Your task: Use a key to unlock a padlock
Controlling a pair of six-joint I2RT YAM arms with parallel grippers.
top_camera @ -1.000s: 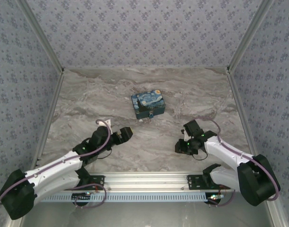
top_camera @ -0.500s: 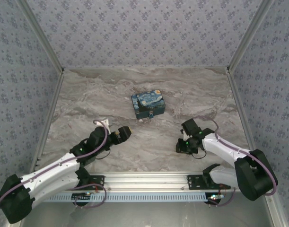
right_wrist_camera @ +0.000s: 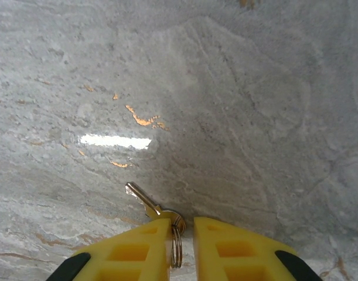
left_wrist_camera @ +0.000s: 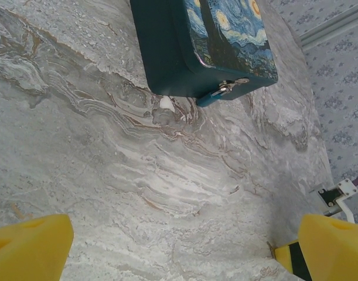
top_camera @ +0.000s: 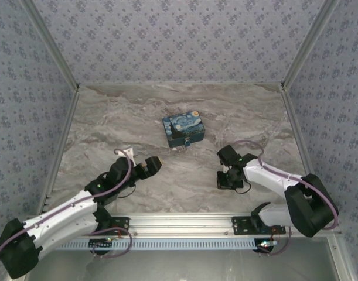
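Left arm lies low, reaching toward mid-frame in the top view, left gripper (top_camera: 153,165) aimed at the box (top_camera: 183,130); in its wrist view we see its yellow fingers (left_wrist_camera: 32,246) wide apart at the bottom corners. Right arm is bent with its elbow at lower right, right gripper (right_wrist_camera: 181,228) low over the table (right_wrist_camera: 237,88), jaws narrow and closing on the key (right_wrist_camera: 145,200) by its head, ring (right_wrist_camera: 177,243) in the gap, blade pointing upper left. Padlock (left_wrist_camera: 221,92) is small and teal with a silvery shackle, at the box's front latch at top centre of the left wrist view, well apart from both grippers.
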